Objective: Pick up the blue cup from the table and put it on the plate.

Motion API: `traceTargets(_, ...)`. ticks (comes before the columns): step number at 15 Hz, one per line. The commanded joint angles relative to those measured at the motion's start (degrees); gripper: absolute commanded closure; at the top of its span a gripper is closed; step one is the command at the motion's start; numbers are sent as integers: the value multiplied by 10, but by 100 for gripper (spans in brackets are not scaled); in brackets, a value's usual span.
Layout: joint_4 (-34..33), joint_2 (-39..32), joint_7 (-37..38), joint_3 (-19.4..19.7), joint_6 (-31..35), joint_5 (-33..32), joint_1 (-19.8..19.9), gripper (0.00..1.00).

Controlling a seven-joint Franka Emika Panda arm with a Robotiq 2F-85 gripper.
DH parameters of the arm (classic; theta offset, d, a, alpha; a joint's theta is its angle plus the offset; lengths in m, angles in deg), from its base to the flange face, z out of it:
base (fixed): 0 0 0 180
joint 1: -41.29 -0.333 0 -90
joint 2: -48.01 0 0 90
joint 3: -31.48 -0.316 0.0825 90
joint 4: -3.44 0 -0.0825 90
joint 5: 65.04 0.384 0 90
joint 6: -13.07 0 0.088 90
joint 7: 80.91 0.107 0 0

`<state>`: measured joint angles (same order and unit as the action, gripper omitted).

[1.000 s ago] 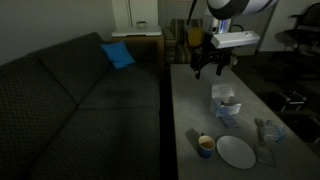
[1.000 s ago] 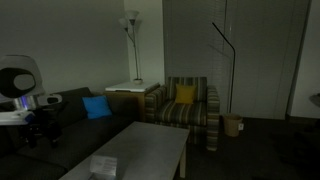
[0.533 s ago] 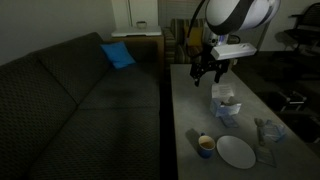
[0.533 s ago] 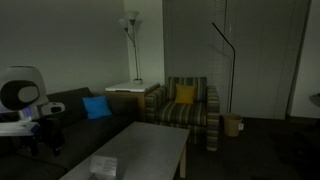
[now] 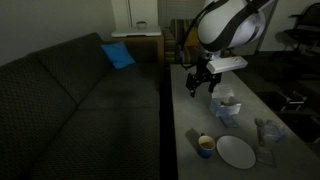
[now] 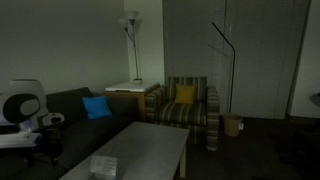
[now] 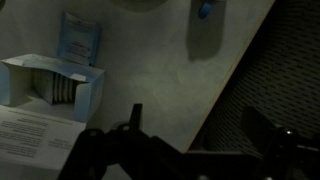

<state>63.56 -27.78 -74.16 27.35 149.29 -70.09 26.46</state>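
Observation:
The small blue cup (image 5: 205, 145) stands on the grey table (image 5: 190, 120) near its front end, just left of the round white plate (image 5: 236, 152). My gripper (image 5: 200, 82) hangs open above the left edge of the table, well behind the cup, with nothing between its fingers. In the wrist view the blue cup (image 7: 205, 10) and the plate's rim (image 7: 140, 3) sit at the top edge, far from my gripper (image 7: 198, 125), whose dark fingers (image 7: 135, 115) stand wide apart over the table edge.
A pale blue-white packet (image 5: 226, 106) and other small things lie on the table's right side. The wrist view shows a small box (image 7: 55, 88) and papers (image 7: 30, 130). A dark sofa (image 5: 80, 110) runs along the table's left edge.
The arm has come lower. The gripper stays open and the things on the table have not moved.

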Motion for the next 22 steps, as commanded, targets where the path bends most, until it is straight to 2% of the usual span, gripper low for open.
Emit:
traceTargets(1, -78, -52, -29, -13, -75, 15, -3, 0)
traceTargets(2, -88, -62, -35, -17, -100, 16, -4, 0)
traceTargets(3, -41, -33, -10, -9, -56, 0, -4, 0)
traceTargets(14, -44, -47, -1, -6, -47, -4, -17, 0)
traceTargets(22, -67, -84, 20, -8, -36, -1, -38, 0)
